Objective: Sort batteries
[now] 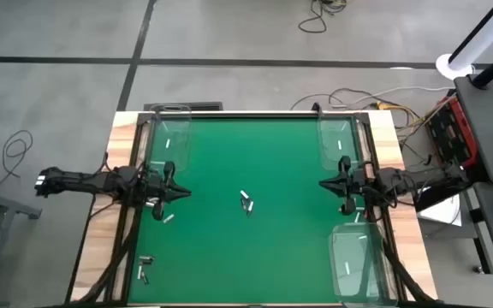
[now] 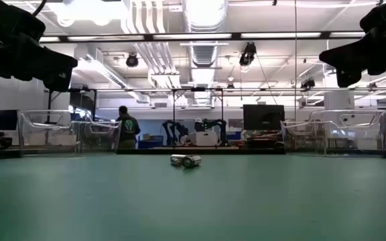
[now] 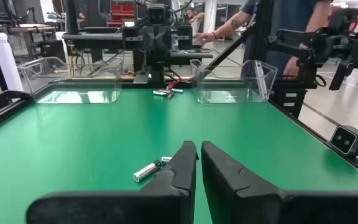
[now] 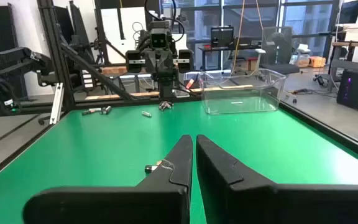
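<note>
Three batteries [image 1: 246,203] lie mid-table, about midway between the left gripper [image 1: 181,193] and the right gripper [image 1: 324,183], neither clearly nearer. Both grippers' fingers are pressed together, holding nothing. Long axes run roughly across the line joining the grippers.

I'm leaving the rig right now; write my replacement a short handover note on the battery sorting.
Left gripper: shut, empty, at the left edge of the mat.
Right gripper: shut, empty, at the right edge.
Batteries: three at mid-table, a few beside the left gripper, some at the near-left corner.
Done: nothing yet; the trays at the far left, far right and near right each seem to be empty.
Left: the loose batteries on the mat.
</note>
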